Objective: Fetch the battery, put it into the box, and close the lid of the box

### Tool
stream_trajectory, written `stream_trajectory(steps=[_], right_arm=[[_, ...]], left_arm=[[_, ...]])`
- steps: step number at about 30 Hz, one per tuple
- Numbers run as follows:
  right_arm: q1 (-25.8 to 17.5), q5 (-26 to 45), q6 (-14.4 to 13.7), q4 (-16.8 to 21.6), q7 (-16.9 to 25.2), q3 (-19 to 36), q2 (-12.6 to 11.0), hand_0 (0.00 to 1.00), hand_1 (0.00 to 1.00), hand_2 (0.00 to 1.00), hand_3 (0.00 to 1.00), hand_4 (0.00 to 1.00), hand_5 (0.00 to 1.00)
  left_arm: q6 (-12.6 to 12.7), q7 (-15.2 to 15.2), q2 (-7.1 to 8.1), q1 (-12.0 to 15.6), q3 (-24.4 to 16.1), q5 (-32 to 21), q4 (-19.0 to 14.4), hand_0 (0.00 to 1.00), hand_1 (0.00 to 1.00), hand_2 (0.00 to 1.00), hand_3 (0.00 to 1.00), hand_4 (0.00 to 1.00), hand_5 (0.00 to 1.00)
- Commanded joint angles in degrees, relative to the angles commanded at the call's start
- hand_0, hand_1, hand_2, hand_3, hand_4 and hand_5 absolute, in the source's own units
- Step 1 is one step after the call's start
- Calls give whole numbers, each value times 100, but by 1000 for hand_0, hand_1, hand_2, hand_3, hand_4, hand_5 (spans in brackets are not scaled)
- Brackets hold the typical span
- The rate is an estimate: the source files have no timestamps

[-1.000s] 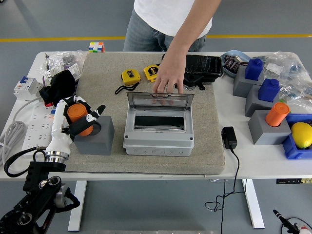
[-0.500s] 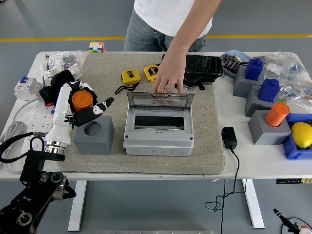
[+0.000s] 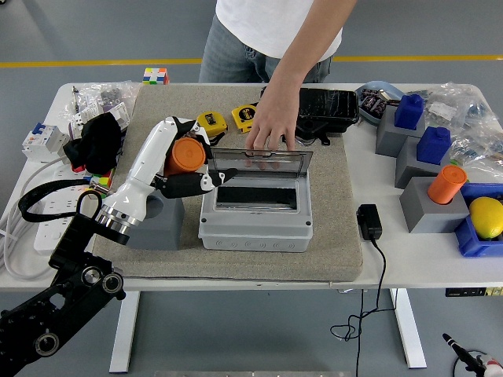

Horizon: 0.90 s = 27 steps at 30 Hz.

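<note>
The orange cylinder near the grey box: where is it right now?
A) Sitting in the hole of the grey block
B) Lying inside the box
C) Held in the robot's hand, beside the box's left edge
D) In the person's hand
C: the left hand grips the orange cylinder in the air beside the open grey box, not yet inside it.
</note>
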Motion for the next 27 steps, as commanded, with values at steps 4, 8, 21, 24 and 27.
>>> stream_trajectory(steps=[4, 8, 21, 24, 27], right_arm=[[1, -39, 2, 0, -9, 31, -1, 944, 921, 842, 822, 998, 998], [-1, -79, 2, 0, -16, 56, -12, 944, 921, 842, 822, 998, 998], [0, -68, 3, 0, -31, -60, -27, 944, 920, 842, 822, 998, 998], [-3, -67, 1, 0, -34, -74, -30, 944, 920, 842, 822, 998, 998], [-6, -59, 0, 0, -34, -89, -32, 944, 920, 842, 822, 998, 998]], left_arm=[[44, 140, 38, -223, 418, 612, 86, 19, 2, 7, 2, 831, 187], [51, 277, 37, -375, 675, 1010, 169, 19, 2, 7, 2, 831, 187], [63, 320, -224, -527, 1156, 874, 751, 21, 2, 6, 2, 815, 209], [65, 317, -276, -542, 1252, 851, 847, 22, 2, 6, 2, 810, 212], [68, 315, -337, -573, 1317, 803, 935, 22, 2, 6, 2, 810, 212]])
